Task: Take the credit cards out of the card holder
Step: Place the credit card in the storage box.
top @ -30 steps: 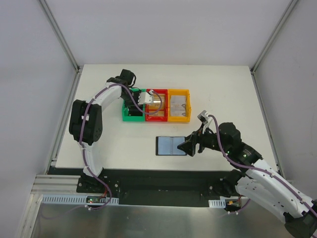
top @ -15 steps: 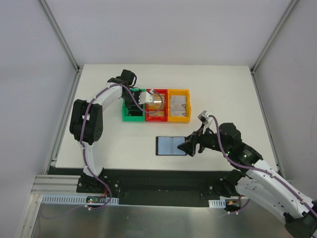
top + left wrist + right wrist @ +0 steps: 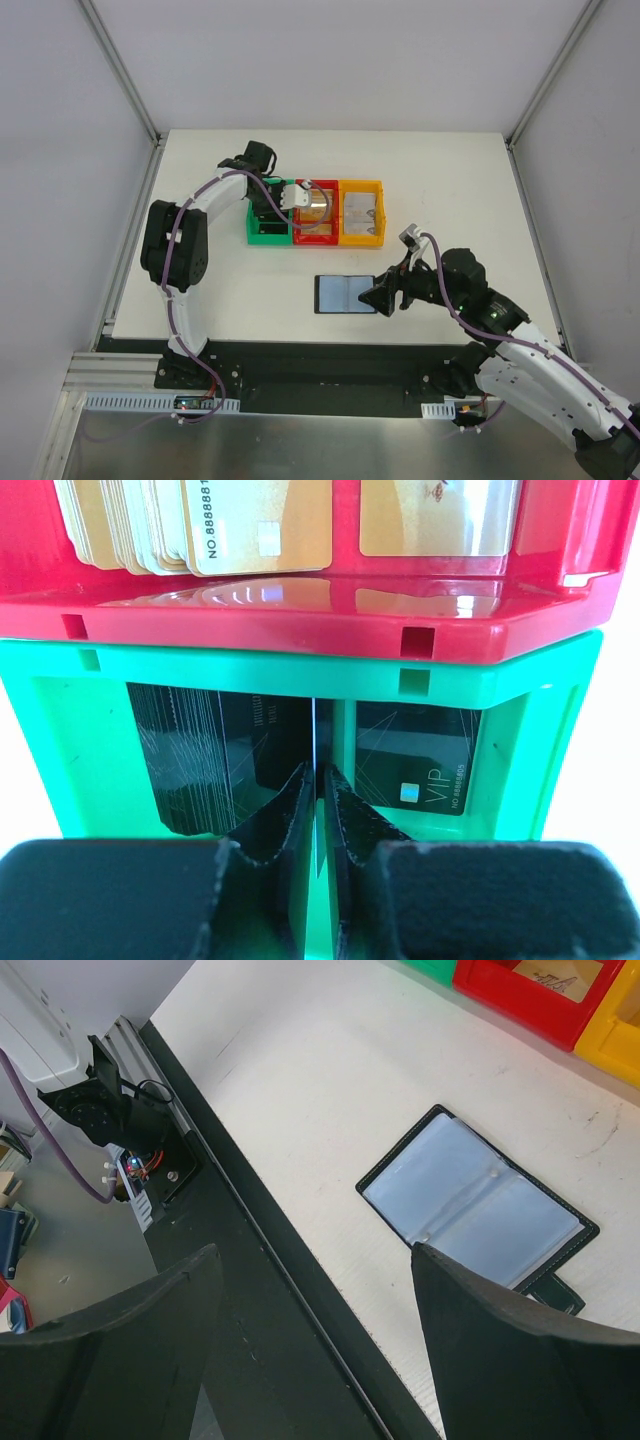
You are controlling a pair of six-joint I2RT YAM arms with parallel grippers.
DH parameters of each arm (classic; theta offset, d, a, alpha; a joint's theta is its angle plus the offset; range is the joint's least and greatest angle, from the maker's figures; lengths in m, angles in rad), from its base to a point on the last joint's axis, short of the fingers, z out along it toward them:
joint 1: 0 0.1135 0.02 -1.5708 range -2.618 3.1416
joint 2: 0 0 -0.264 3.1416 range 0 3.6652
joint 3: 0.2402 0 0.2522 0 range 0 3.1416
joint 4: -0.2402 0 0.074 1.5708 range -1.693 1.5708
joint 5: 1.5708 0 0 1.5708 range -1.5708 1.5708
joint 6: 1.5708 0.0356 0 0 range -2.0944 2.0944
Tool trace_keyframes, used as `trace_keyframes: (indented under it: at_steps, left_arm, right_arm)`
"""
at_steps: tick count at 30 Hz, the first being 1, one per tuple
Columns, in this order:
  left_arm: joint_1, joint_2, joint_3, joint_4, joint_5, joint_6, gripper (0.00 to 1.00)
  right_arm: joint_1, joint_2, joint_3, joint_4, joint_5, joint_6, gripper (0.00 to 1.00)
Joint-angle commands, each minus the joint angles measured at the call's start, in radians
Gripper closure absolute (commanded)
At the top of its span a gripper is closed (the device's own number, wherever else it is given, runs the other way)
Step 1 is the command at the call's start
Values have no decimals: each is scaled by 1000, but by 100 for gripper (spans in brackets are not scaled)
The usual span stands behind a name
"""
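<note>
The card holder (image 3: 346, 293) lies open and flat on the table, its two bluish-grey panels (image 3: 470, 1203) facing up and its small black tab (image 3: 551, 1293) at one end. No card shows in the panels. My right gripper (image 3: 381, 297) hovers at the holder's right end with its jaws wide open and empty; it also shows in the right wrist view (image 3: 315, 1340). My left gripper (image 3: 267, 214) is down in the green bin (image 3: 250, 665). Its jaws (image 3: 320, 785) are shut on a thin card seen edge-on. Gold credit cards (image 3: 260, 520) lie in the red bin (image 3: 300, 615).
Green (image 3: 262, 239), red (image 3: 316, 239) and yellow (image 3: 360, 241) bins stand in a row behind the holder. Black VIP cards (image 3: 415, 755) lie in the green bin and pale grey cards (image 3: 360, 209) in the yellow one. The table's front edge and a black rail (image 3: 300, 1290) lie just below the holder.
</note>
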Motion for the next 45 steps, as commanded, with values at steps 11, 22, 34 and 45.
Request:
trace_keyframes:
  at_steps: [11, 22, 34, 45]
  left_arm:
    - [-18, -11, 7, 21, -42, -31, 87]
    - [-26, -33, 56, 32, -97, -43, 85]
    - [-96, -135, 166, 36, -255, -115, 72]
    - [-217, -319, 91, 58, -812, -967, 1]
  right_arm:
    - [-3, -12, 0, 34, 8, 15, 22]
    - [-3, -4, 1, 32, 5, 19, 22]
    - [-3, -3, 3, 35, 11, 16, 21]
    - [-5, -32, 46, -66, 160, -89, 20]
